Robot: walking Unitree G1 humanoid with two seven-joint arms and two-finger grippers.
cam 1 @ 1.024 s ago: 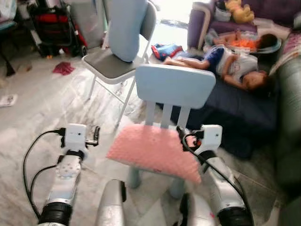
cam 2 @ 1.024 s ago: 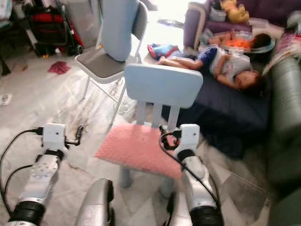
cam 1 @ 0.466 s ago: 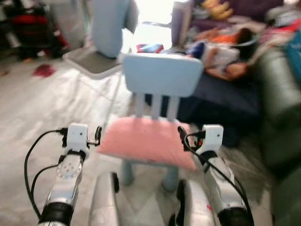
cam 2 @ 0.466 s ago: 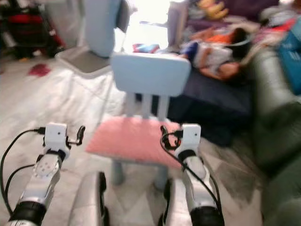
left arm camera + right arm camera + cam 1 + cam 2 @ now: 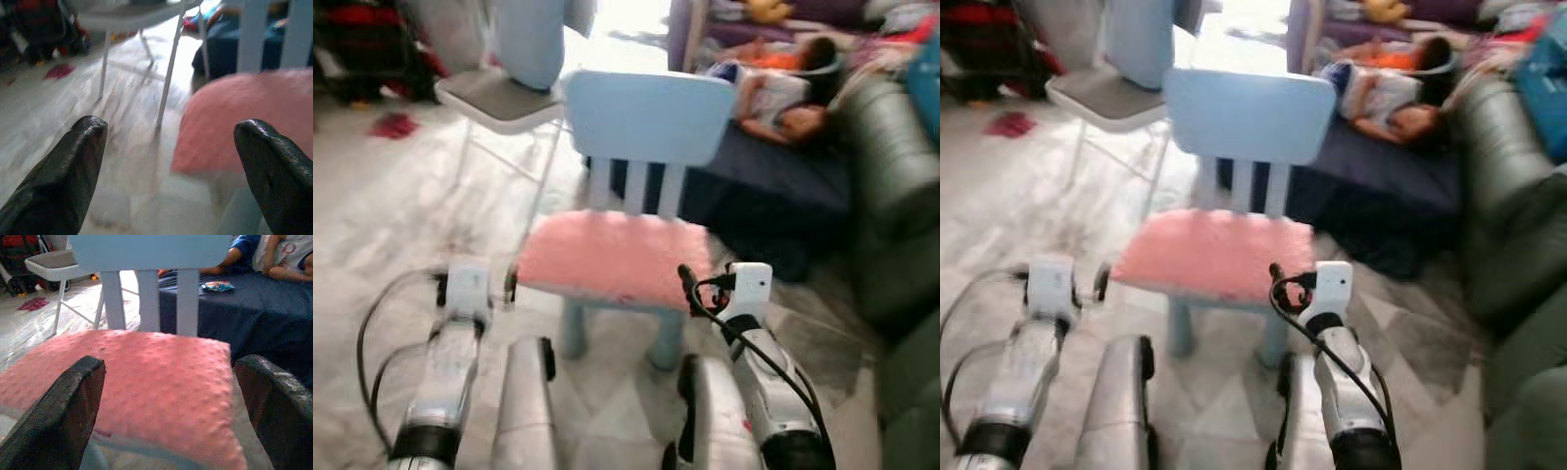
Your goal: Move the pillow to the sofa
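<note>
A pink pillow (image 5: pixel 612 259) with a nubbly, dotted plush surface lies flat on the seat of a small pale-blue chair (image 5: pixel 648 116), covering the seat from edge to edge; its soft rounded corners overhang the front edge a little. The chair has a smooth, rounded-rectangle backrest carried on three flat slats and stubby round legs.

The left gripper (image 5: pixel 168 161) hovers just off the pillow's left front corner, its two blunt, leathery black fingers (image 5: pixel 63 171) spread wide apart with nothing between them. The right gripper (image 5: pixel 171 401) is low at the seat's front edge near the right front corner, facing the pillow head-on, its fingers (image 5: pixel 58 411) likewise parted, with the pillow between them (whether they touch the fabric cannot be told). Both silver arms end in white boxy wrist blocks with looping black cables.

The floor (image 5: pixel 382 206) is glossy, pale veined marble. Behind the small chair, to the left, stands a folding chair (image 5: pixel 499 93) with thin white metal legs and a grey padded seat. At the right edge rises a dark green sofa (image 5: pixel 891 186) with a smooth, leather-like rounded arm. Beyond the blue chair a person (image 5: pixel 773 93) lies on a navy-covered mattress (image 5: pixel 783 191).
</note>
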